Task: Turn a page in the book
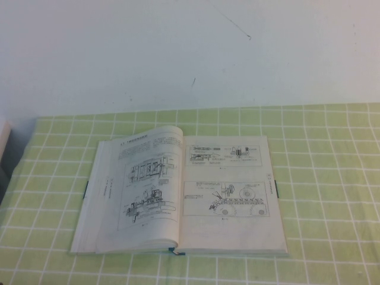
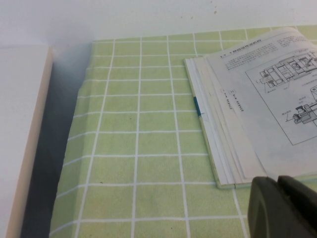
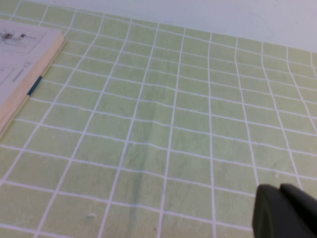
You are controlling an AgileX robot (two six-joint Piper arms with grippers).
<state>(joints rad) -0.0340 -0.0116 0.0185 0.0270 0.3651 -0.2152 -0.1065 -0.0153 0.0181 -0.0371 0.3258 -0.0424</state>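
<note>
The left gripper [image 2: 277,184] hangs beside the book's [image 1: 181,196] left edge, holding nothing, its jaws shut; the book lies open mid-cloth, the right-hand page [image 1: 228,193] flat; to turn it well, catch one leaf only at its outer edge; the right gripper [image 3: 280,191] hovers over bare tablecloth [image 3: 173,124] — likewise shut, empty.
</note>
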